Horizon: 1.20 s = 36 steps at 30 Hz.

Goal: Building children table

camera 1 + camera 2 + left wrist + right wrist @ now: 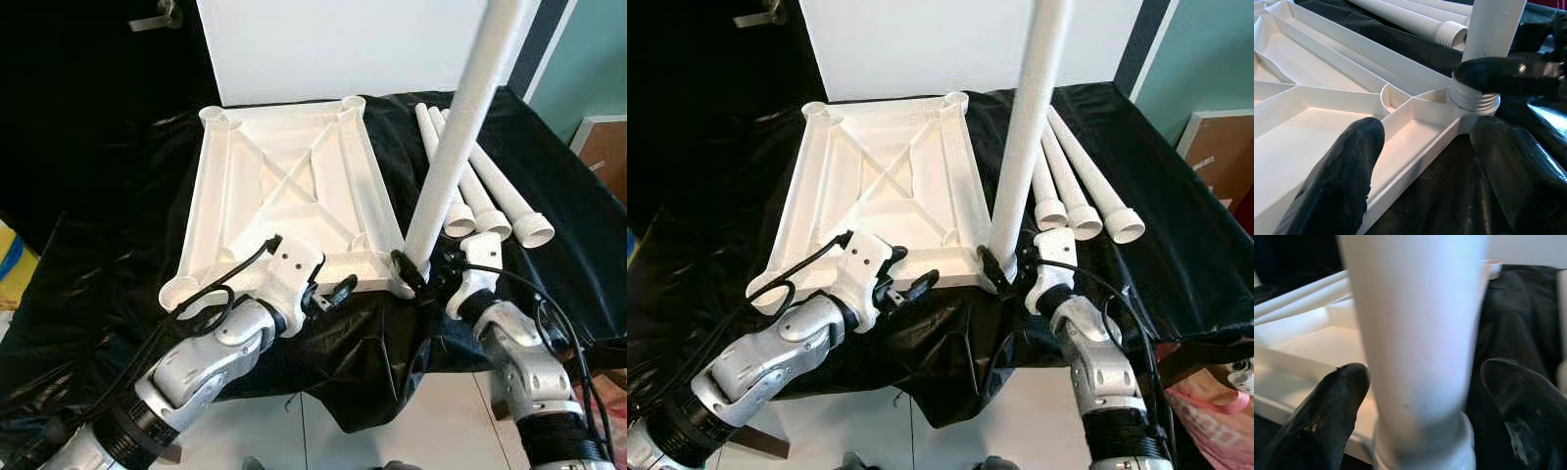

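The white tabletop lies upside down on a black cloth, ribs facing up. One white table leg stands upright in the near right corner socket, its threaded end partly showing above the socket. My right gripper is open around the leg's base, one finger on each side. My left gripper is open at the tabletop's near edge, its fingers straddling the rim just left of that corner. Three spare legs lie side by side to the right.
The black cloth hangs over the front edge above a white floor. A white panel stands behind the tabletop. A cardboard box is at the far right, and a yellow and blue item at the far left.
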### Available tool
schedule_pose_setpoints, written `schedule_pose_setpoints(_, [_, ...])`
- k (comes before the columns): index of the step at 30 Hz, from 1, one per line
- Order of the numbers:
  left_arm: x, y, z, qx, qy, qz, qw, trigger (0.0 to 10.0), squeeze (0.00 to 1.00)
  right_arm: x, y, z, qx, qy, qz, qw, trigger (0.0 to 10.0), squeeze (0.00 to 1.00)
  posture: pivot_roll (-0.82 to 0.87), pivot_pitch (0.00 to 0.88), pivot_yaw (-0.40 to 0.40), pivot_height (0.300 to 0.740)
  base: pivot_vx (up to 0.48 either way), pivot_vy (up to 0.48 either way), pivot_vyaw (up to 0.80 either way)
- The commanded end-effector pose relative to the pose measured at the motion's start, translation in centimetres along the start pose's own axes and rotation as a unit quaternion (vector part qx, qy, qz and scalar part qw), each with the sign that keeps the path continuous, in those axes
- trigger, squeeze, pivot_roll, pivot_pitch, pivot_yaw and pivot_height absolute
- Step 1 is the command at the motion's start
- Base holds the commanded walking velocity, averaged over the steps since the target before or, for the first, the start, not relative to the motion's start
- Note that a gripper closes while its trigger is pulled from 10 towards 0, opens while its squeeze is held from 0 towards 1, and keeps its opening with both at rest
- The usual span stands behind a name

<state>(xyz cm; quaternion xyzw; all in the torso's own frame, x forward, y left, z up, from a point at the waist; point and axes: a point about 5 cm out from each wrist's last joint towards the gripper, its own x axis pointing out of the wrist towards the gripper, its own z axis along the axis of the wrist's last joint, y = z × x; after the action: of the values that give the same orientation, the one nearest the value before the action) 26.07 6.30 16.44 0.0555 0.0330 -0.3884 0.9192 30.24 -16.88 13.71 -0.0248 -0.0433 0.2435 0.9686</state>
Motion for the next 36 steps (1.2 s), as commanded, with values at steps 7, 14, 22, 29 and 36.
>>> schedule_pose_setpoints(7, [-0.2,-1.8,0.1,0.002,-0.002,-0.172,0.985,10.0,0.0,1.5,-0.1,-0.6,-0.025,0.02,0.042,0.999,5.3,0.0,-0.13,0.082,0.03,0.74,0.0,0.0,0.0])
schedule_pose_setpoints(14, [-0.4,-2.1,0.0,-0.001,-0.001,-0.173,0.985,10.0,0.0,1.7,-0.8,-0.9,-0.027,0.028,0.053,0.998,0.0,0.0,-0.12,0.089,0.022,0.74,0.0,0.0,0.0])
schedule_pose_setpoints(22, [-0.5,-2.3,-0.2,-0.001,0.005,-0.174,0.985,10.0,0.0,1.4,-1.2,-1.5,-0.013,0.038,0.04,0.998,10.0,0.0,-0.12,0.095,0.018,0.74,0.0,0.0,0.0])
schedule_pose_setpoints(29, [-0.6,-2.5,-0.4,-0.001,0.008,-0.174,0.985,10.0,0.0,1.1,-1.3,-2.2,-0.019,0.057,-0.063,0.996,10.0,0.0,-0.12,0.102,0.015,0.74,0.0,0.0,0.0])
schedule_pose_setpoints(36, [-0.6,-2.5,-0.4,0.0,0.008,-0.173,0.985,10.0,0.0,0.9,-0.3,-2.6,0.03,0.056,-0.144,0.988,10.0,0.0,-0.13,0.099,0.019,0.74,0.0,0.0,0.0])
